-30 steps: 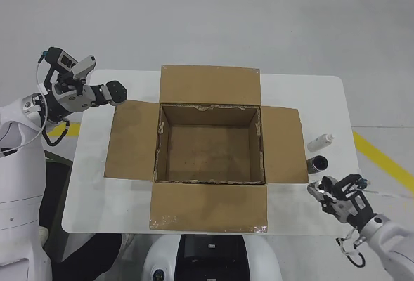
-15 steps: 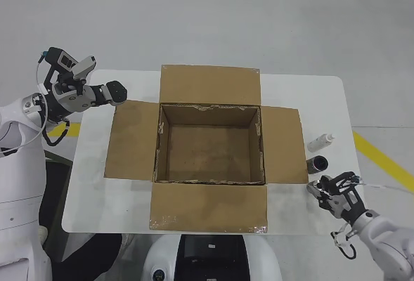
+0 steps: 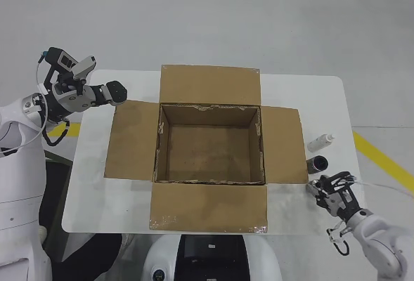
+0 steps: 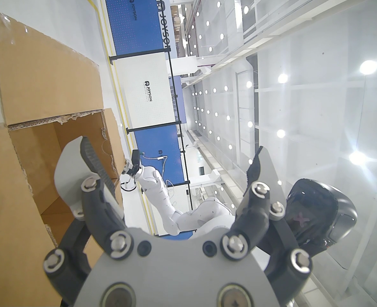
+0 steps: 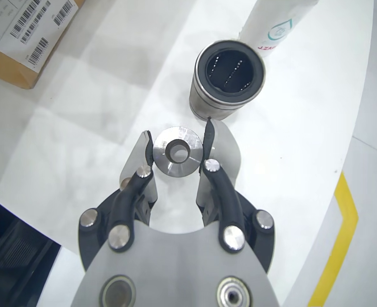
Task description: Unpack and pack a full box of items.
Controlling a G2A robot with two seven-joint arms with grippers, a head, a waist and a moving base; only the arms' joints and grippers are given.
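R hand (image 5: 179, 137) at box's (image 3: 210, 211) 4 o'clock, clamped on small metal bushing (image 5: 190, 156) on worktop (image 3: 319, 98); L hand (image 3: 117, 92) at 10, wide open, empty.

A white table (image 3: 319, 98) with rounded corners sits mid-frame in the top view, on a pale grey floor (image 3: 207, 28). A yellow line (image 3: 384, 167) slants across the floor at the right edge. The left wrist view takes in blue panels (image 4: 134, 11), a white board (image 4: 143, 94) and rows of ceiling lights (image 4: 281, 78).
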